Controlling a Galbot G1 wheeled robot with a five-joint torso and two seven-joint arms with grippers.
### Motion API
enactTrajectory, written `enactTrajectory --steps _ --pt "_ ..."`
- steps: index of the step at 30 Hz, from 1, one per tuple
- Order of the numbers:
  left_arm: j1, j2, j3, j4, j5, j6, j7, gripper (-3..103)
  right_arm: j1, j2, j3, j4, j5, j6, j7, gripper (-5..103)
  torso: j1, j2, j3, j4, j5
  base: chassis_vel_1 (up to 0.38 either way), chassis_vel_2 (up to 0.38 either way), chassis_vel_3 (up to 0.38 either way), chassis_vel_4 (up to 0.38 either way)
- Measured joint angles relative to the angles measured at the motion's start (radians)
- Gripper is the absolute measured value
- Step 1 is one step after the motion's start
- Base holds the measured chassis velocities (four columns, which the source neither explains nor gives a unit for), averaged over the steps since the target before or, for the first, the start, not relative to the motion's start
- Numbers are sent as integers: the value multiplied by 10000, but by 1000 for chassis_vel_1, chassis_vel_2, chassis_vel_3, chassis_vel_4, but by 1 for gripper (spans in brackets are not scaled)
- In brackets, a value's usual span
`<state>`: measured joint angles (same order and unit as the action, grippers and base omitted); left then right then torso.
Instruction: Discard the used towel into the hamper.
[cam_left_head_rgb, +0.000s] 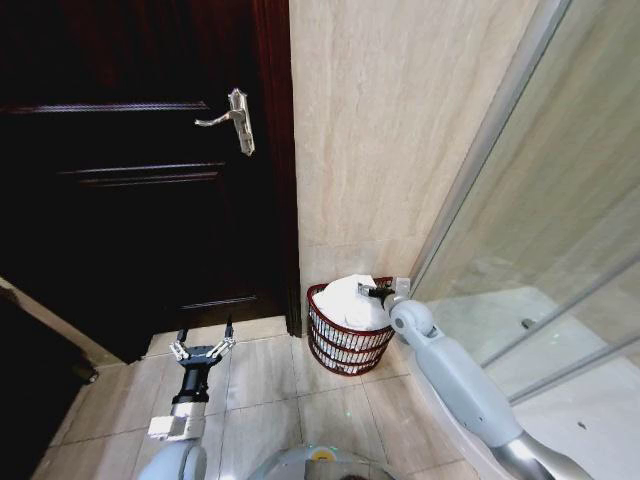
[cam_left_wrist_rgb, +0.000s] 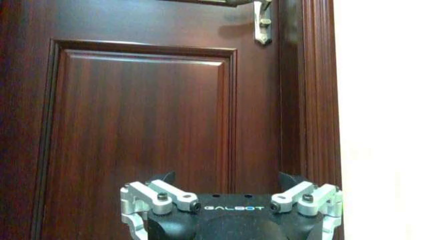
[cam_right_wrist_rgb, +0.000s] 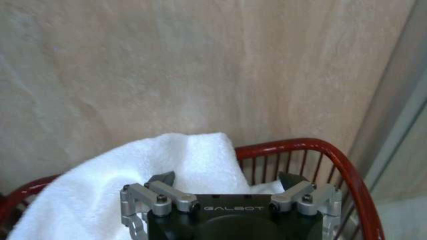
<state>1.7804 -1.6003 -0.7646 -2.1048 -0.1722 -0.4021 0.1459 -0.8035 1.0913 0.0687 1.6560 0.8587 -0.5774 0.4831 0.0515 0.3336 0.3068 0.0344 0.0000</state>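
We see the hamper (cam_left_head_rgb: 345, 345) on the tiled floor in the corner where the beige wall (cam_left_head_rgb: 400, 130) meets the glass shower screen (cam_left_head_rgb: 560, 200), at about five o'clock from the dark wooden door (cam_left_head_rgb: 130, 180) and its silver door handle (cam_left_head_rgb: 235, 122). The white towel (cam_left_head_rgb: 355, 300) sits heaped in the hamper, its top rising above the red rim. Our right gripper (cam_left_head_rgb: 377, 292) reaches in over the hamper's rim from the four o'clock side, right against the towel's upper edge; in the right wrist view its fingers (cam_right_wrist_rgb: 160, 181) stand spread apart, with the towel (cam_right_wrist_rgb: 133, 185) bunched just ahead of them and the hamper's red rim (cam_right_wrist_rgb: 313, 147) curving behind, and we cannot tell whether the fingertips touch the cloth. Our left gripper (cam_left_head_rgb: 203, 350) hovers low over the floor tiles at about nine o'clock from the hamper, well apart from it, fingers spread wide, holding nothing, and facing the door panel (cam_left_wrist_rgb: 140, 120).
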Motion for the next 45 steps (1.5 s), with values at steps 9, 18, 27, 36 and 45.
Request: enactTrajectory --steps 9,18,27,36,45 --pt "35 77 -84 19 -102 -100 -5 100 -279 -161 102 751 -327 278 365 100 0 0 0 1 -2 0 0 0 0" --pt "77 124 -47 99 -110 -207 5 100 -1255 -215 315 2155 -483 515 1202 100 -1 0 -1 0 -1 0 0 0 0" --pt "114 193 -51 115 -124 -238 34 100 -1129 12 420 1144 -845 808 1572 100 0 0 0 0 1 0 0 0 0" --pt "44 220 -99 181 -204 -242 86 100 -1046 -9 41 1967 -47 775 1464 100 -1 0 0 1 -1 0 0 0 0" --pt "79 220 -133 182 -207 -234 89 100 -709 268 -646 1755 115 618 1320 100 0 0 0 0 -1 0 0 0 0"
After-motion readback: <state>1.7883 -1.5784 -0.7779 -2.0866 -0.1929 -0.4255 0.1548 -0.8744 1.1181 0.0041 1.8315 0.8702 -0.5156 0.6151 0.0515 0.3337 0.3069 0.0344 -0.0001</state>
